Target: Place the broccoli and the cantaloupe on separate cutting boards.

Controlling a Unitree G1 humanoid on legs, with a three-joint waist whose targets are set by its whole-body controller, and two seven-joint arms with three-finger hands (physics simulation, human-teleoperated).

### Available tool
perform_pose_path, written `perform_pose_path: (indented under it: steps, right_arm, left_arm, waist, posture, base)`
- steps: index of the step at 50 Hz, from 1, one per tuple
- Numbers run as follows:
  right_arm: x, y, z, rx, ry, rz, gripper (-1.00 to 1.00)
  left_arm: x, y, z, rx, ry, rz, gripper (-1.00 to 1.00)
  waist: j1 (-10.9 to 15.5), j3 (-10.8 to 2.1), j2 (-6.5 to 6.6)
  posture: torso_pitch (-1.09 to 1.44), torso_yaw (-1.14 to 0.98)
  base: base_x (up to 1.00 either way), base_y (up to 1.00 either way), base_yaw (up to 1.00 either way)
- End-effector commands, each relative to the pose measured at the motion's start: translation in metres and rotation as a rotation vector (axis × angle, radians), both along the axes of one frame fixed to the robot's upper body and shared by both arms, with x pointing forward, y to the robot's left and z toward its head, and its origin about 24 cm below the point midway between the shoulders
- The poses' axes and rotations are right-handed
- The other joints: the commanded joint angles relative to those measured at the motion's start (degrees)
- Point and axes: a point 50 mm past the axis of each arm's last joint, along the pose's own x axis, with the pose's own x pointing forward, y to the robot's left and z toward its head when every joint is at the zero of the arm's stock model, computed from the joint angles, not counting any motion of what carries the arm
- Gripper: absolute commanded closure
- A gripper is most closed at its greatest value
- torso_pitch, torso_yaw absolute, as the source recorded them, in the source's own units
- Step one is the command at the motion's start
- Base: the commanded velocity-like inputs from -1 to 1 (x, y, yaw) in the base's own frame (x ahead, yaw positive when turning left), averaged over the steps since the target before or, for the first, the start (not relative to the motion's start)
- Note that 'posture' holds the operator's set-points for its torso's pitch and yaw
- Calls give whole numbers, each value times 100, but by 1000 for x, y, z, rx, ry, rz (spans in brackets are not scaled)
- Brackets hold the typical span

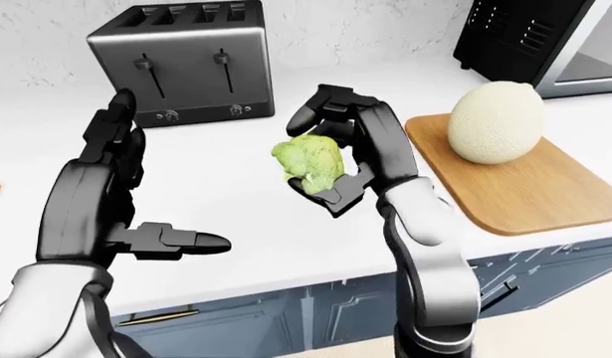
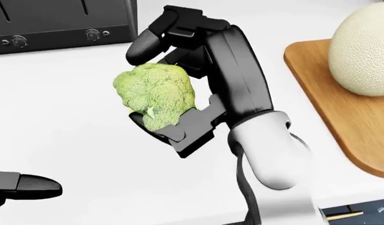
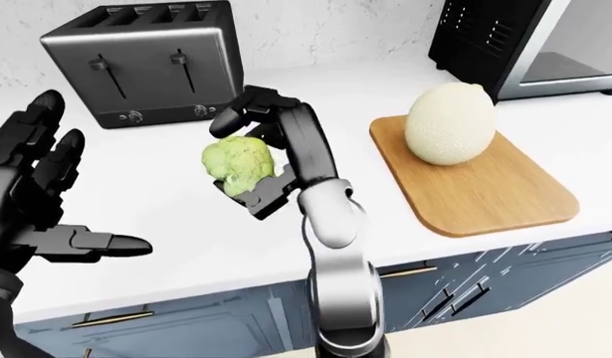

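fingers (image 2: 151, 40) curl round pale green, bumpy broccoli (image 2: 155, 93)

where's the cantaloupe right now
The cantaloupe sits on the wooden cutting board at the right-eye view's right, below the microwave.

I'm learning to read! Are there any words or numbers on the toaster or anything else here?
None: no readable words or numbers appear in any view.
The toaster has only plain levers and knobs; any marks around them are too small to read.
The cantaloupe, cutting board, broccoli and black appliance carry no text.
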Motion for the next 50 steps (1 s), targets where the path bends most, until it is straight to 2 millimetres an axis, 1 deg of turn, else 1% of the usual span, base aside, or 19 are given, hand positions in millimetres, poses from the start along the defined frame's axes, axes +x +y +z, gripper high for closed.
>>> perform_pose_path:
  steps: [1,11,13,15,19,24,25,26,27,28,30,33,42,43,45,46,47,49,50]
  right_arm:
    - [-6,1,14,21,-75,25,100]
    - [-13,-2,22,57,-86,50,100]
    - [-13,-1,22,66,-85,56,100]
    - [-13,-1,25,62,-92,58,100]
    - [-15,-2,25,67,-91,61,100]
    - [-16,-3,26,88,-92,64,100]
    - [-15,-3,27,88,-95,62,100]
    - [-16,-3,27,93,-93,61,100]
    - [-17,-3,28,102,-91,65,100]
    - [-17,-3,28,102,-92,65,100]
    - [-16,-2,27,104,-90,66,100]
    - [-16,-2,26,99,-87,67,100]
    - [-14,0,25,86,-93,71,100]
    - [-14,0,25,79,-103,70,100]
    - [-15,-3,27,84,-119,68,100]
    - [-16,-3,26,71,-126,72,100]
    - [-16,-3,27,69,-127,69,100]
    - [-18,-4,27,70,-131,71,100]
    - [-19,-5,28,68,-133,72,100]
  left_arm:
    - [-3,-2,8,27,-54,0,-100]
    - [-2,-3,8,29,-54,0,-100]
    - [-2,-4,8,31,-53,0,-100]
    - [-1,-4,10,31,-55,0,-100]
    - [0,-5,11,32,-55,-3,-100]
    - [0,-4,11,35,-52,-2,-100]
    - [-1,-4,11,34,-53,-3,-100]
    - [-1,-4,11,35,-54,-2,-100]
    - [-1,-3,11,35,-54,-2,-100]
    - [-1,-3,11,35,-53,-1,-100]
    - [-1,-3,11,34,-53,0,-100]
    - [-2,-3,10,34,-52,-1,-100]
    - [-1,-5,10,34,-50,0,-100]
    - [0,-5,10,34,-50,-1,-100]
    - [0,-6,9,34,-49,-4,-100]
    - [1,-6,9,35,-48,-4,-100]
    - [1,-7,9,34,-50,-5,-100]
    - [1,-7,9,35,-48,-6,-100]
    - [1,-6,9,35,-49,-7,-100]
  waist:
    - [2,-110,25]
    - [-26,-171,46]
    - [-36,-111,-59]
    - [-24,-244,-190]
    - [26,-204,-208]
    - [54,-127,96]
    - [53,-146,280]
    - [47,-200,603]
    - [1,-334,706]
    - [84,-206,506]
    - [109,-278,567]
    - [94,-334,403]
    - [-47,-176,242]
    - [-55,-172,151]
    - [-144,48,-270]
    - [-217,-86,-605]
    - [-276,391,-318]
    - [-184,-98,-445]
    - [-164,-150,-464]
  posture:
    - [0,0]
    - [0,0]
    - [0,0]
    - [0,0]
    - [0,0]
    - [0,0]
    - [0,0]
    - [0,0]
    - [0,0]
    - [0,0]
    - [0,0]
    - [0,0]
    - [0,0]
    - [0,0]
    - [0,0]
    - [0,0]
    - [0,0]
    - [0,0]
    - [0,0]
  base:
    - [0,0,0]
    - [0,4,0]
    - [-3,32,0]
    - [-16,45,0]
    - [-25,55,0]
    - [-34,58,0]
    - [-42,45,0]
    - [-41,45,0]
    - [-42,45,0]
    - [-52,44,0]
    - [-71,31,0]
    - [-72,29,0]
    - [-78,30,0]
    - [-38,31,0]
    - [0,37,0]
    - [0,84,0]
    - [0,90,0]
    - [1,100,0]
    - [11,100,0]
